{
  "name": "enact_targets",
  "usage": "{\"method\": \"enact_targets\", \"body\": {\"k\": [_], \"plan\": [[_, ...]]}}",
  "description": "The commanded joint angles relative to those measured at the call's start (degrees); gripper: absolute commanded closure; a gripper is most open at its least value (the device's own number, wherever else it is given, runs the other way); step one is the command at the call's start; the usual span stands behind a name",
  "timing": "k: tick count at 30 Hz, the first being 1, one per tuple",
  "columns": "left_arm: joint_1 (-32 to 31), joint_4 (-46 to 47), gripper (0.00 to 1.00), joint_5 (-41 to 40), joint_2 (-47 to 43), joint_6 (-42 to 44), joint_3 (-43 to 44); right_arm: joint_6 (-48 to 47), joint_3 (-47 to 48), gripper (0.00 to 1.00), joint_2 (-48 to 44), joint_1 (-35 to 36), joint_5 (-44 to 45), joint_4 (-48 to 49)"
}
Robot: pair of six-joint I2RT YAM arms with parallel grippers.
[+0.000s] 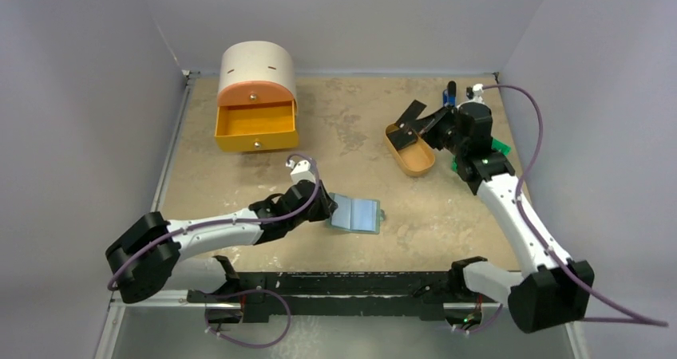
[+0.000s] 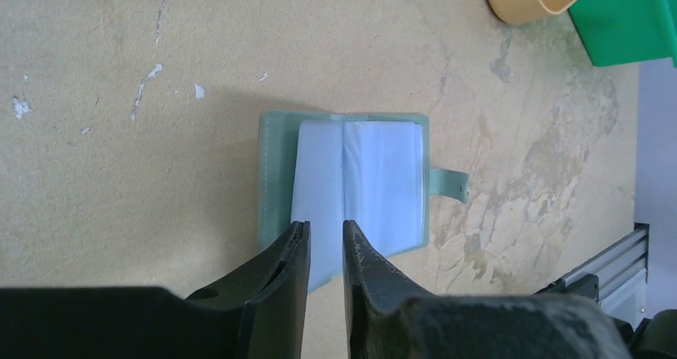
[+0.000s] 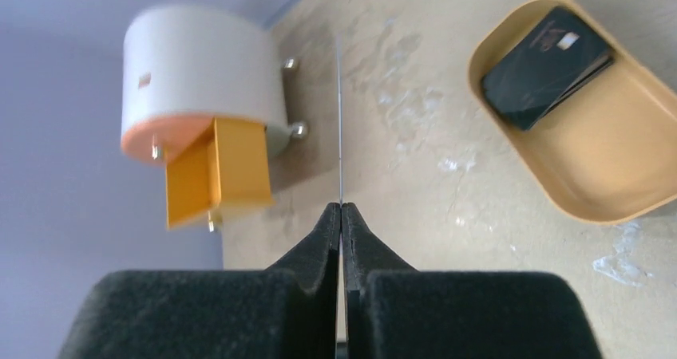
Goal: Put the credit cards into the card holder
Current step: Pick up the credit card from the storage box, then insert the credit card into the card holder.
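Observation:
The card holder (image 1: 357, 213) lies open and flat on the table, its pale blue-grey pockets up. In the left wrist view the card holder (image 2: 351, 175) has its snap tab to the right. My left gripper (image 1: 327, 210) (image 2: 326, 225) hovers over its left edge, jaws a narrow gap apart and holding nothing. My right gripper (image 1: 429, 126) (image 3: 341, 206) is shut on a black credit card (image 1: 413, 113), which shows edge-on as a thin line (image 3: 339, 120), above the tan tray (image 1: 415, 163). More black credit cards (image 3: 547, 65) lie stacked in the tray (image 3: 591, 167).
A white-and-orange drawer unit (image 1: 255, 96) (image 3: 199, 112) stands at the back left with its yellow drawer open. A green bin (image 1: 501, 146) (image 2: 631, 16) sits under the right arm. A blue-and-black stick (image 1: 450, 94) stands at the back right. Walls enclose three sides.

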Motion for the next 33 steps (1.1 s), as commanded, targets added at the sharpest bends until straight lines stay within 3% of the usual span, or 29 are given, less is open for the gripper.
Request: {"method": "enact_targets", "body": {"k": [1,6,11,16,25,33], "plan": [[0.01,-2.27,0.78,-2.48,-4.95,1.02,2.81,-14.16,-1.93,1.00,-5.95,3.07,-13.28,-7.78],[0.01,-7.63,0.75,-4.95,-9.63,0.80,3.11,-20.25,-7.19,1.00,-12.36,9.60,-20.97,-12.65],[0.01,-10.30,0.67,-6.96,-11.13,0.42,2.54,-18.55,-16.65,1.00,-13.16,13.55,-24.64,-9.52],[0.09,-10.55,0.59,-7.90,-10.16,-0.07,1.59,-15.11,-21.79,1.00,-8.54,14.04,-27.65,-4.22],[0.18,-5.92,0.59,-5.41,-3.44,0.19,1.04,-11.38,-23.56,1.00,-1.93,14.62,-32.19,4.28],[0.18,0.50,0.59,-2.70,-1.95,-0.10,-1.17,-11.26,-22.43,1.00,4.45,14.99,-32.23,4.16]]}}
